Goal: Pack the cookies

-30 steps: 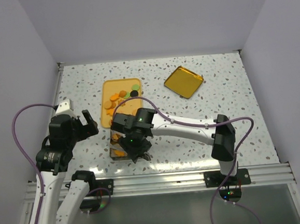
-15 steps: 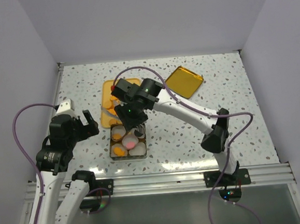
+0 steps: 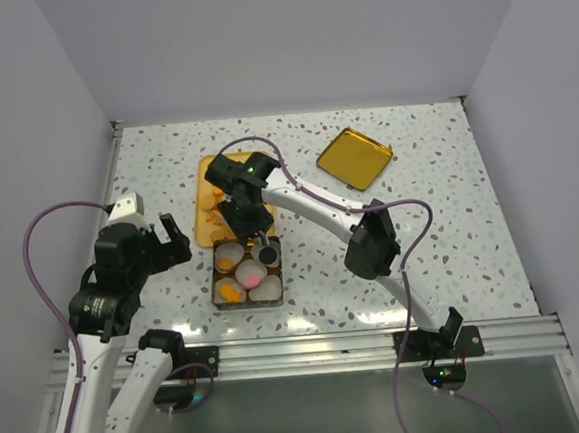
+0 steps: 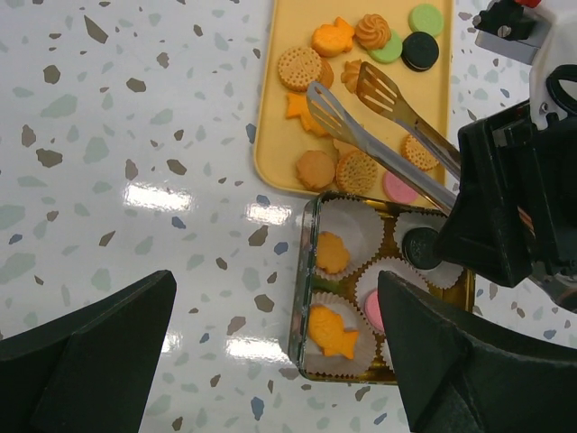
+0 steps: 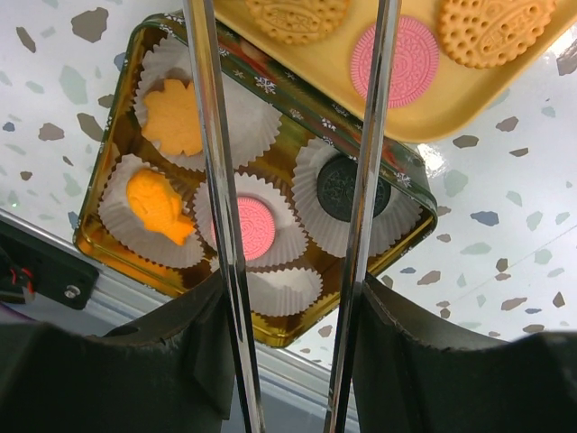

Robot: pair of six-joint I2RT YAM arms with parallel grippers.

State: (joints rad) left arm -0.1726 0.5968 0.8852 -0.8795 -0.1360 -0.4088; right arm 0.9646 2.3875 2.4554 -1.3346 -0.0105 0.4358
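Observation:
The cookies (image 4: 299, 67) lie mostly on a yellow tray (image 4: 270, 153); several more sit in white paper cups in a gold tin (image 4: 305, 298). In that tin I see a pink cookie (image 5: 252, 227), a black one (image 5: 343, 188), an orange fish (image 5: 158, 206) and another orange cookie (image 5: 173, 117). My right gripper (image 5: 288, 316) is shut on metal tongs (image 5: 212, 135). The tong arms stand apart with nothing between them, reaching over the tin's far edge toward the tray (image 5: 451, 99). My left gripper (image 4: 278, 298) hangs open over bare table at the tin's left corner.
A gold lid (image 3: 354, 157) lies at the back right of the speckled table. One paper cup (image 5: 284, 284) in the tin holds nothing. The right arm (image 3: 308, 200) stretches across the table's middle. White walls close in the sides and back.
My right arm has swung from over the tin's front back toward the tray, uncovering the tin. The left arm has not moved.

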